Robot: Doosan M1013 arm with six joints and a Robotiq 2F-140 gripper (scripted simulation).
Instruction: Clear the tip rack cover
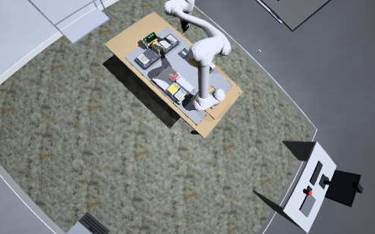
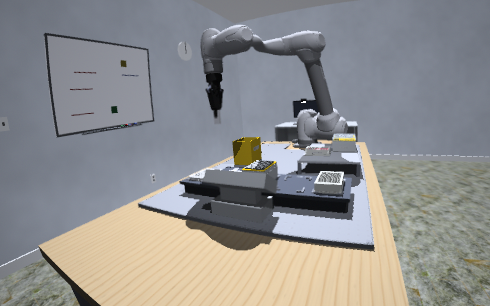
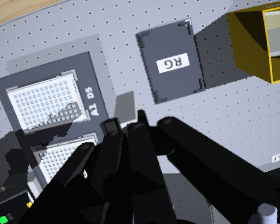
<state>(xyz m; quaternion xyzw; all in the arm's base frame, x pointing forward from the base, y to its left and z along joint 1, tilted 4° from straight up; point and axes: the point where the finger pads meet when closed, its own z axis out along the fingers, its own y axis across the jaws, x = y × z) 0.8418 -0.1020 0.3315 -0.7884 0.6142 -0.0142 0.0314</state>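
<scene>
one gripper (image 3: 124, 124), fingers clenched on nothing, hanging high above the deck beside the regrip nest rg (image 3: 169, 63). one yellow waste bin (image 3: 260, 38) at right. i cannot tell which rack is d3; i judge i should open wide before descending.

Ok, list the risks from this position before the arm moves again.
1. The gripper is shut and empty, high above the deck; pressing RESUME looks near, so the rack at D3 must first be confirmed uncovered and flat, which these views do not settle.
2. In the wrist view the gripper hangs high above the open plates; a low sweep could knock them.
3. The yellow waste bin stands close by and could be tipped.
</scene>
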